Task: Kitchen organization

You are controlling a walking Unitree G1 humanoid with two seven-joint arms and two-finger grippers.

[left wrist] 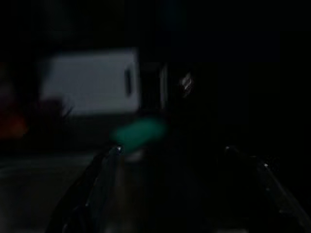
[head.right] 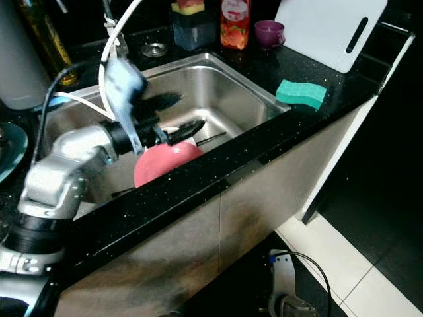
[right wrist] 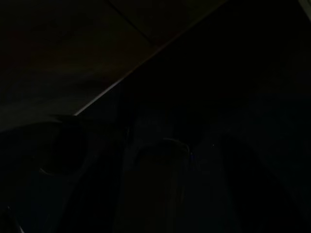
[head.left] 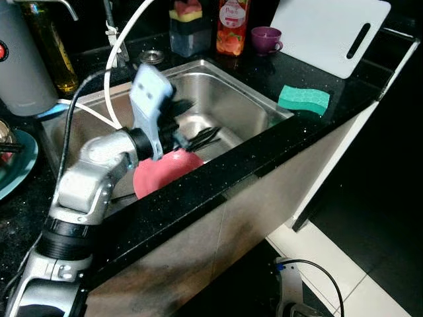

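The left gripper (head.left: 198, 135) moves above the sink (head.left: 244, 99), high above the pink plate (head.left: 165, 170), jaws wide open and empty; a green sponge (head.left: 303, 99) lies on the desk (head.left: 344, 86) beside the sink.

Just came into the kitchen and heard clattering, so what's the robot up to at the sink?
The robot's left arm is moving above the steel sink, its left tool high above a pink bowl lying in the basin. The tool is wide open and grips nothing. On the black counter sit a green sponge, a white cutting board and a purple cup, all untouched. The right arm hangs idle.
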